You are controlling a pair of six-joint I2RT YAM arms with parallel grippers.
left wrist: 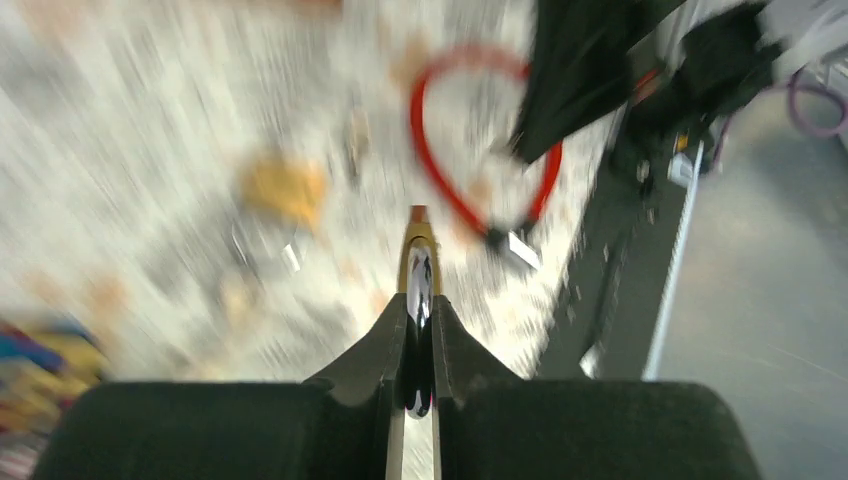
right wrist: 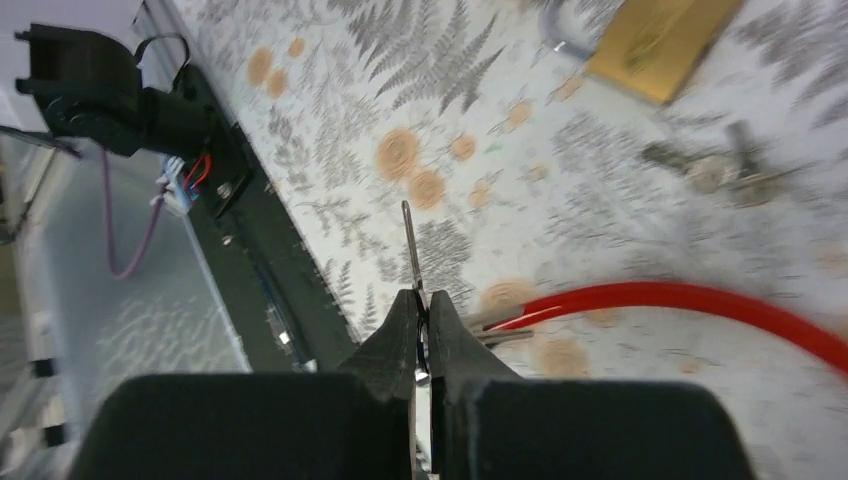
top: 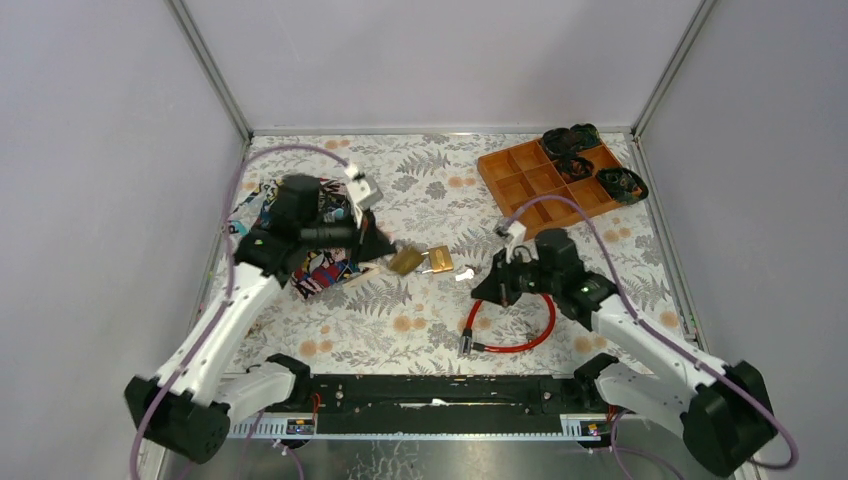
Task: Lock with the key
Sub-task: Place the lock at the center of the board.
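Right wrist: right claw clamped on key, blade out to insert; left claw out of view clamps padlock.

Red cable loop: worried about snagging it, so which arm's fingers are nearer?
Right. The right fingers are at the red cable loop's far-left edge; the left fingers are farther left, beside the brass padlocks.

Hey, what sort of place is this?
Probably a robotics lab test cell: grey panel walls in a metal frame, two arms bolted to the table edge, staged props like a brass padlock.
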